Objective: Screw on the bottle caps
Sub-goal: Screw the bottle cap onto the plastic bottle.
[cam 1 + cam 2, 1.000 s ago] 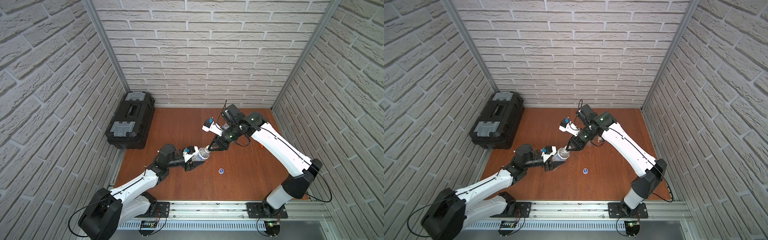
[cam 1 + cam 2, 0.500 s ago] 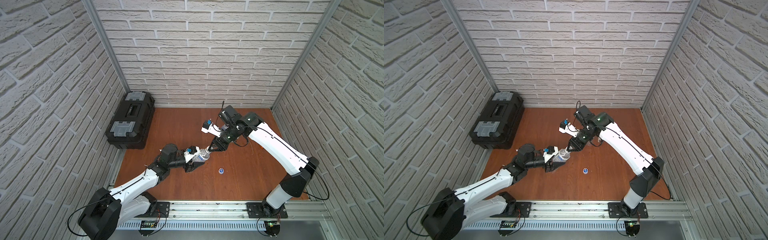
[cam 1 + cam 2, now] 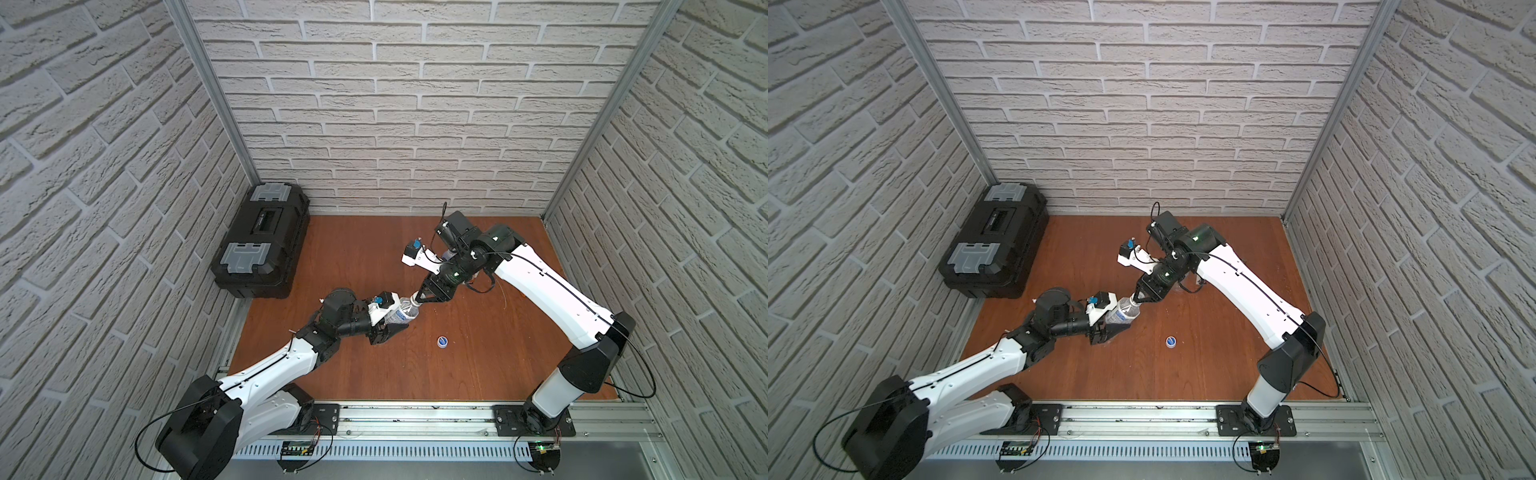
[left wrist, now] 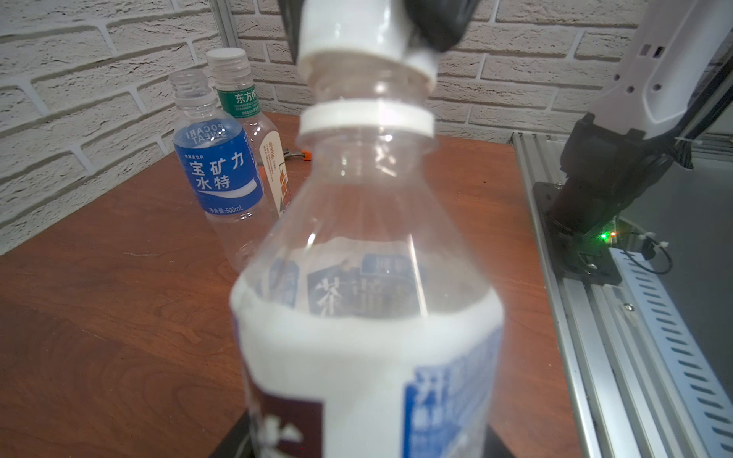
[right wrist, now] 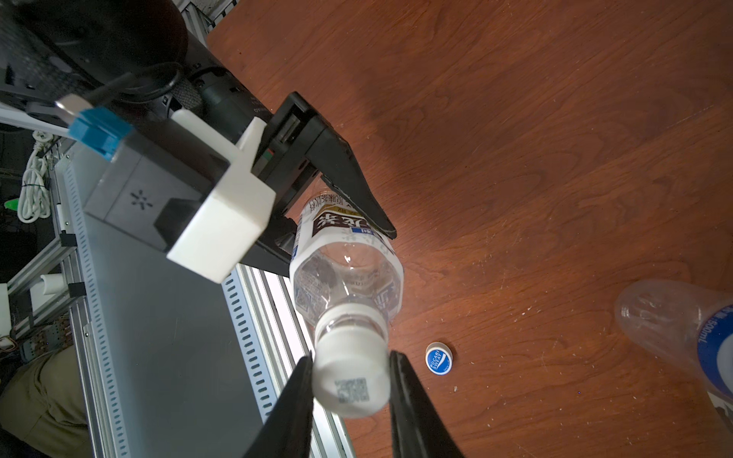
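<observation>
The blue-labelled bottle (image 4: 218, 170) reads "POCARI SWEAT", "宝矿力水特" and "净含量:500mL", the blue cap (image 5: 438, 358) reads "POCARI SWEAT", the squarish bottle (image 4: 241, 104) shows "东方树" on its green neck band, the white-labelled bottle (image 4: 369, 317) shows "茶", and the white cap (image 5: 351, 382) carries a QR code.

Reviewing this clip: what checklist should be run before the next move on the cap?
1. Left gripper clamps the clear white-labelled plastic bottle: ok.
2. Right gripper shut on its small round white cap: ok.
3. Cap fully down: not ok, bare neck shows below it.
4. Round blue cap free on the wooden table: ok.
5. Clear blue-labelled bottle upright, uncapped: ok.
</observation>
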